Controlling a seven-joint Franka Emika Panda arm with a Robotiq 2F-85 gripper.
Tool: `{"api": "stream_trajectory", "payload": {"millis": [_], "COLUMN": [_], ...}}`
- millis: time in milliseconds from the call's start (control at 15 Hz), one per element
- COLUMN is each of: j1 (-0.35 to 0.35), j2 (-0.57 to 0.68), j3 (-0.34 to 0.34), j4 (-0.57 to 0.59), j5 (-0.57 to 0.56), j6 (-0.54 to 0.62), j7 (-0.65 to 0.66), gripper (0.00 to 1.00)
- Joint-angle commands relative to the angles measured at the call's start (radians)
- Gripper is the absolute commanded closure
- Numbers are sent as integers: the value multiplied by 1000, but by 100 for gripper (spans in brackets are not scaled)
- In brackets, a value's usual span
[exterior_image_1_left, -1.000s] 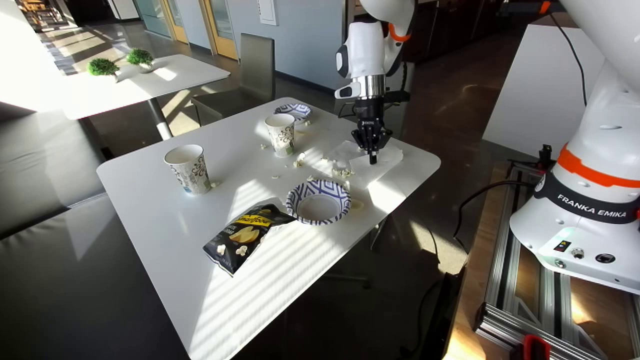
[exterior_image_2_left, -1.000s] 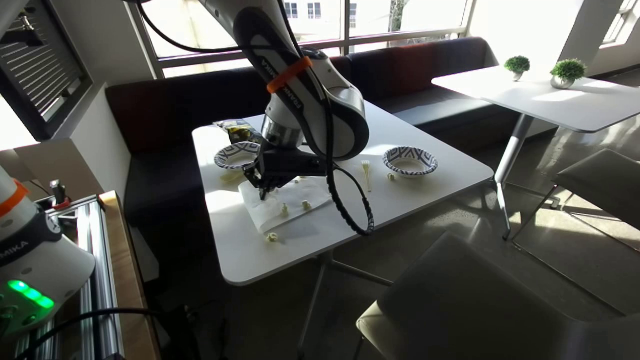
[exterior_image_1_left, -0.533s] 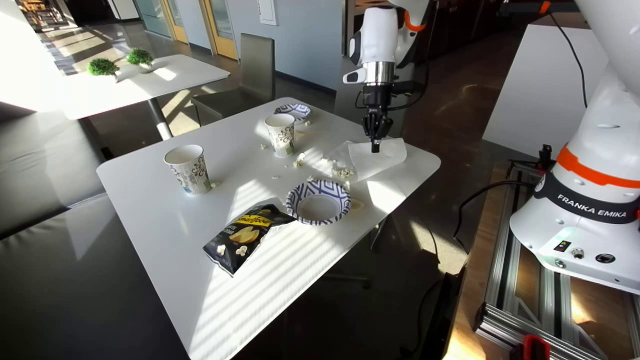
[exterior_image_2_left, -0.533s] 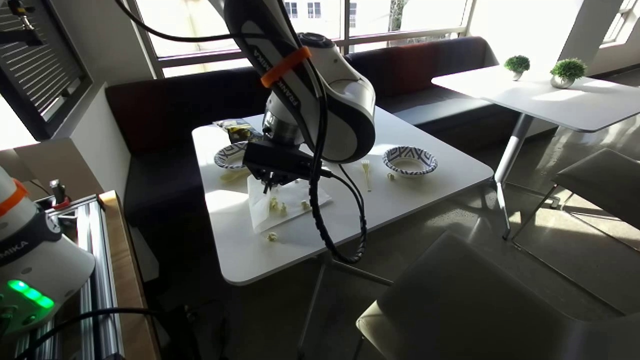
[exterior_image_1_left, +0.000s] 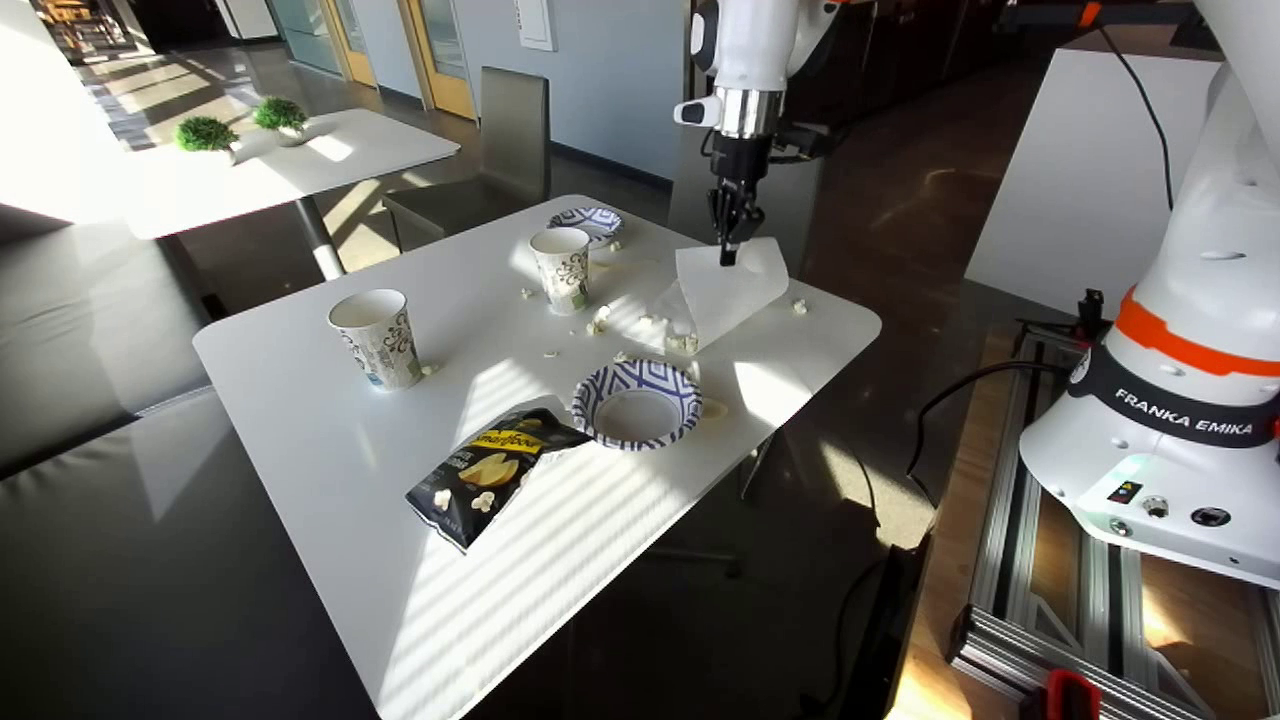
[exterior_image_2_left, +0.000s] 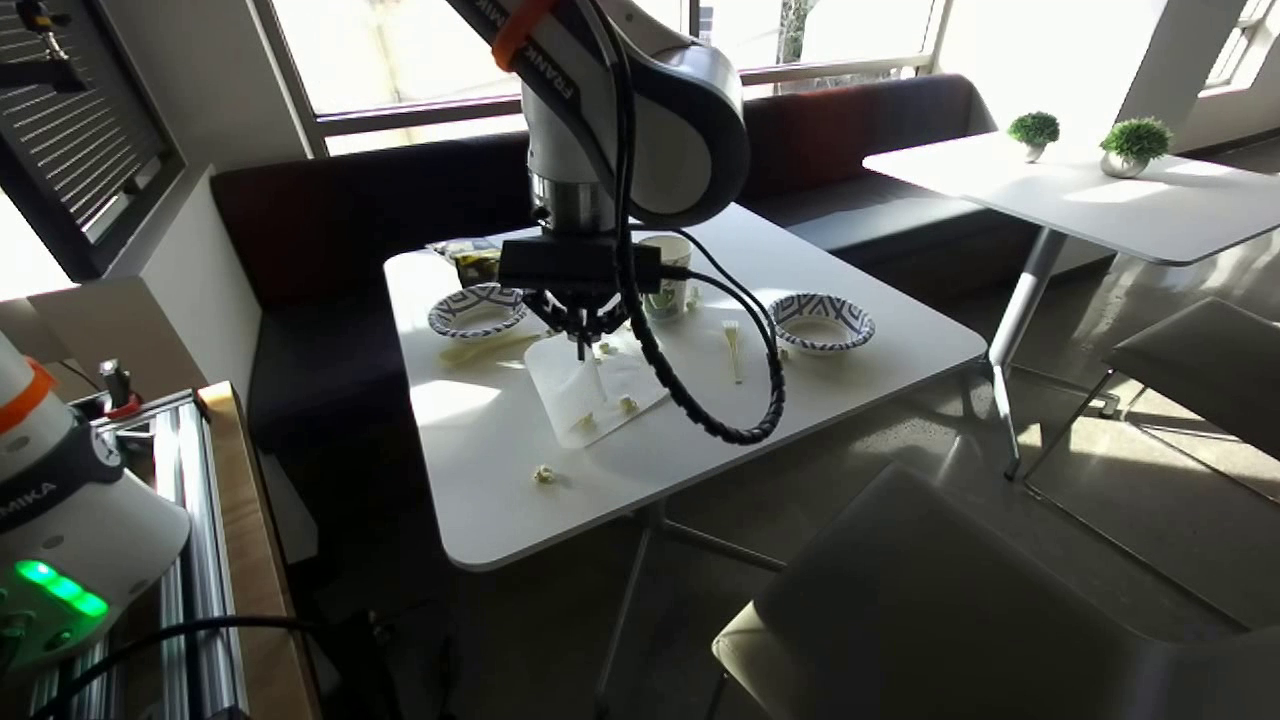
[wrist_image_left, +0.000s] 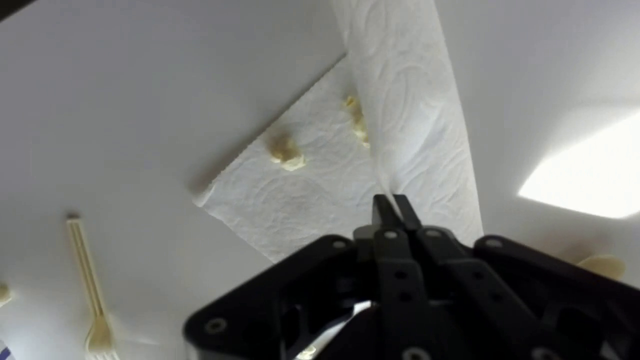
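My gripper (wrist_image_left: 398, 206) is shut on a thin fold of a white paper napkin (wrist_image_left: 310, 200), seen between its fingertips in the wrist view. In both exterior views the gripper (exterior_image_1_left: 728, 258) (exterior_image_2_left: 583, 350) hangs above the table with part of the napkin (exterior_image_1_left: 730, 295) (exterior_image_2_left: 558, 390) raised towards it. The napkin's lower part appears to rest on the tabletop. On it lie popcorn pieces (wrist_image_left: 290, 156), one of them (wrist_image_left: 357, 120) partly hidden by the raised flap. A separate popcorn piece (exterior_image_1_left: 799, 306) (exterior_image_2_left: 543, 473) sits on the table beside the napkin.
On the white table (exterior_image_1_left: 460, 290) are two patterned bowls (exterior_image_1_left: 640, 375) (exterior_image_2_left: 820, 302), paper cups (exterior_image_1_left: 375, 345) (exterior_image_1_left: 562, 270), a black popcorn bag (exterior_image_1_left: 495, 470), a fork (wrist_image_left: 87, 270), a spoon (wrist_image_left: 605, 266) and scattered popcorn (exterior_image_1_left: 598, 320). A chair (exterior_image_2_left: 930, 580) stands at the table's side.
The gripper has risen, lifting one side of the napkin, while the napkin's lower part has stayed in about the same place. A popcorn piece now shows beside it in an exterior view.
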Motion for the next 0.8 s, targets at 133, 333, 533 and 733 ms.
{"api": "stream_trajectory", "payload": {"millis": [133,333,533,733], "j1": [103,177,192,185], "j2": [42,39,22,43], "j3": [24,11,44,67], "j4": [15,-10,-36,-36], "j5": [-6,-6,12,75], "j6": [-164,-321,-488,-541], "j7": [-154,-201,-248,-323], "gripper": [100,100,100,100]}}
